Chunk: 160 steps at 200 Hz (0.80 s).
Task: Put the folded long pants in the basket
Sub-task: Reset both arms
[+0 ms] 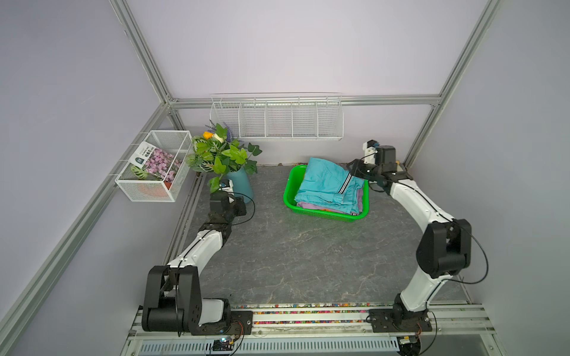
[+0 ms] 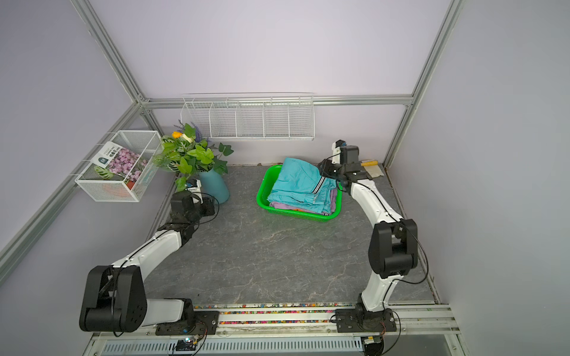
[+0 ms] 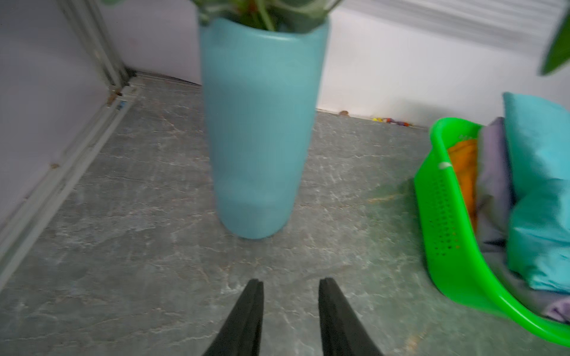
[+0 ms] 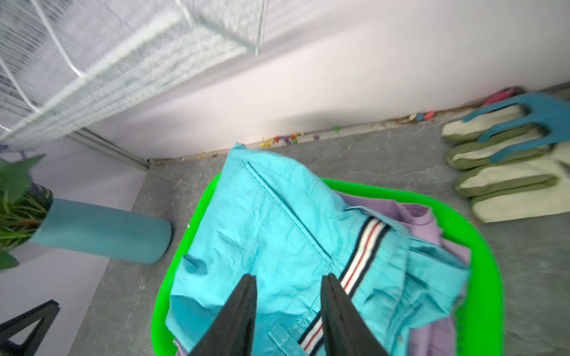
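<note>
Grey desk (image 1: 277, 262) — teal pants (image 1: 327, 182) top the basket (image 1: 293, 188) stack: soft, light, floppy; grab at a fold. Both empty, jaws apart — left pincer (image 3: 291, 282), right pincer (image 4: 290, 277).

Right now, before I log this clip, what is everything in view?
green basket: one, green, on the table, rear right of centre
teal pants: one, teal with striped band, top of the basket's stack
lilac pants: one, lilac, under the teal
orange pants: one, orange, bottom of the stack
vase: one, teal, table's rear left
plant: one, green, in the vase
gloves: count unclear, pale and blue, rear right corner
wire rack: one, white, back wall
wire crate: one, white, left wall
table: one, grey marbled
left gripper: one, black, open, facing the vase
right gripper: one, black, open, over the teal pants
</note>
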Each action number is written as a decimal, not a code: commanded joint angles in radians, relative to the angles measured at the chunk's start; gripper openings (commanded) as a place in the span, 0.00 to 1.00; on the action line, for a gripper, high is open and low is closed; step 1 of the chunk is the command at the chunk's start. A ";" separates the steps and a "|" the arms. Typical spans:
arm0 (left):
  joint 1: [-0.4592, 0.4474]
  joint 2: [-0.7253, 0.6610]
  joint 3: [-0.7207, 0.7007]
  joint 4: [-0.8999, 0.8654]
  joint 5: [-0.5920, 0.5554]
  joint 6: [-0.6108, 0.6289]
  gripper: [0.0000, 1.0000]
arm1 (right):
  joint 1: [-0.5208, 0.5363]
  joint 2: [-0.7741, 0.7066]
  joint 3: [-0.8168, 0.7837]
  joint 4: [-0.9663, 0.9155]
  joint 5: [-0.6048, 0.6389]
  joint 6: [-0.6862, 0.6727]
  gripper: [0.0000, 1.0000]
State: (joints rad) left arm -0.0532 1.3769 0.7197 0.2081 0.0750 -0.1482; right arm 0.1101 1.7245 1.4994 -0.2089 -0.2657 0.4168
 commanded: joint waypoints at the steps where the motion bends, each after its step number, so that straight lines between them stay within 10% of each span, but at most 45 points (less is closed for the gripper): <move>1: 0.069 0.036 -0.050 0.127 0.036 -0.018 0.35 | -0.060 -0.056 -0.098 -0.013 0.116 -0.033 0.48; 55: 0.099 0.008 -0.090 0.185 0.151 0.036 0.36 | -0.104 -0.225 -0.533 0.297 0.477 -0.264 0.54; 120: 0.101 -0.053 -0.268 0.336 0.008 0.233 0.36 | -0.127 -0.220 -0.697 0.405 0.416 -0.276 0.54; 160: 0.102 -0.002 -0.257 0.339 0.078 0.259 0.35 | -0.125 -0.262 -0.904 0.874 0.326 -0.309 0.54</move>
State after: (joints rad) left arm 0.0448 1.3743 0.4530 0.5018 0.1181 0.0555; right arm -0.0147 1.4887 0.6983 0.3477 0.1108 0.1474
